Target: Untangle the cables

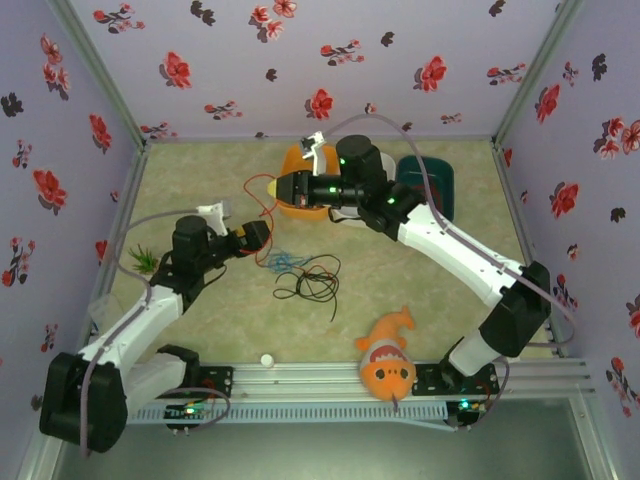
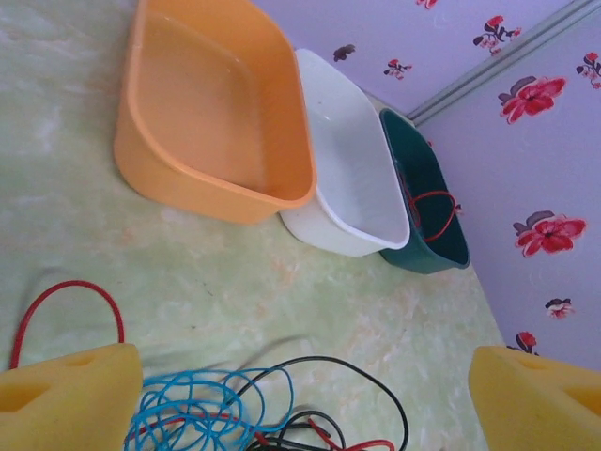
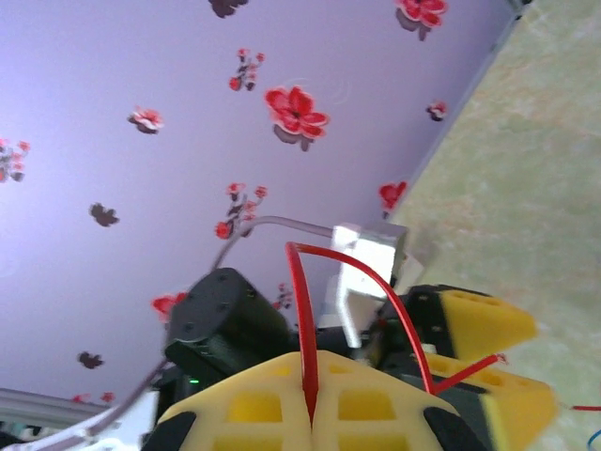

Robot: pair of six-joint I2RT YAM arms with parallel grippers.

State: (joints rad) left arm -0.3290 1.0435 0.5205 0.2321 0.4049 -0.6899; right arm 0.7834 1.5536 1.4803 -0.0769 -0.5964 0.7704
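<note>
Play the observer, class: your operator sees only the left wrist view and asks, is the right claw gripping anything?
Observer: Yes, the right claw is shut on the red cable.
Operator: Where is that claw?
Observer: Over the orange tray, by the top view.
Operator: Anything else lying nearby?
Observer: An orange toy fish lies by the near rail.

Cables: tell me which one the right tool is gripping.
The red cable: it is pinched in the shut right tool and arches out of it. The blue cable and the black cable lie loose on the table, ungripped.
</note>
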